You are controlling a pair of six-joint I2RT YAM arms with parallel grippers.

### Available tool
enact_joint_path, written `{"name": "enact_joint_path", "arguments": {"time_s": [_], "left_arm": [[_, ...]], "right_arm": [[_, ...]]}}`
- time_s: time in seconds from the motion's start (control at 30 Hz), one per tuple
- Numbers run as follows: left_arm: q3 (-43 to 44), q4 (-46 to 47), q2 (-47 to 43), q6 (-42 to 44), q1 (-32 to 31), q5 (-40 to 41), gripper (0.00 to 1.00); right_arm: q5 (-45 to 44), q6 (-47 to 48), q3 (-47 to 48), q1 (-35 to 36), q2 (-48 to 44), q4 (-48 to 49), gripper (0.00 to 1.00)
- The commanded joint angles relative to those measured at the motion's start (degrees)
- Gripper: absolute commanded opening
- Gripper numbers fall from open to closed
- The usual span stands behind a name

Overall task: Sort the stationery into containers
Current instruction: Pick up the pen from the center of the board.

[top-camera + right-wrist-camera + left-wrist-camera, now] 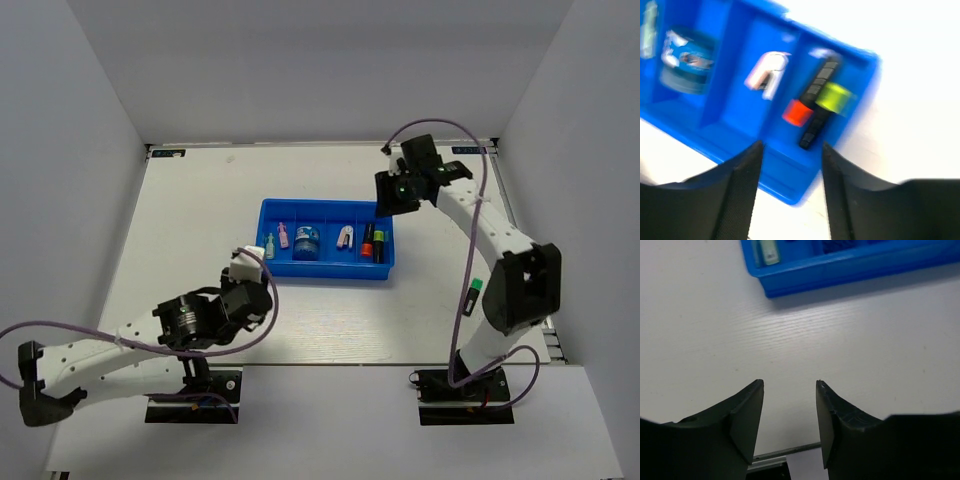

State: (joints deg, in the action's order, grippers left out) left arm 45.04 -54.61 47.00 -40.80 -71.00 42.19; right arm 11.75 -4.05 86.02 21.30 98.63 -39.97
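Observation:
The blue tray point(330, 274) lies mid-table with four compartments. From left to right they hold a pale-green pen point(270, 247) and a pink pen point(283, 235), a blue-white roll point(307, 241), a white piece point(345, 237), and an orange-capped highlighter point(368, 240) beside a yellow-capped highlighter point(380, 243). My left gripper point(250, 270) is open and empty just in front of the tray's left end; its view shows the tray corner point(850, 267) and the green pen point(767, 251). My right gripper point(791, 147) is open and empty above the tray's right end point(740, 130), over the highlighters point(812, 100).
White walls close in the table on the left, back and right. The right arm point(500, 240) arches over the table right of the tray. A dark strip at the table's near edge point(785, 450) shows between my left fingers.

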Motion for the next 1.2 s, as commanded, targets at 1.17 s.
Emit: {"name": "enact_joint_path", "arguments": {"time_s": [1.17], "left_arm": [[-9.18,6.01,-10.70,16.19,46.74,-41.93,0.92]], "right_arm": [[-16.67,-1.66,-32.23,-33.08,-5.30,-3.81,0.60]]}}
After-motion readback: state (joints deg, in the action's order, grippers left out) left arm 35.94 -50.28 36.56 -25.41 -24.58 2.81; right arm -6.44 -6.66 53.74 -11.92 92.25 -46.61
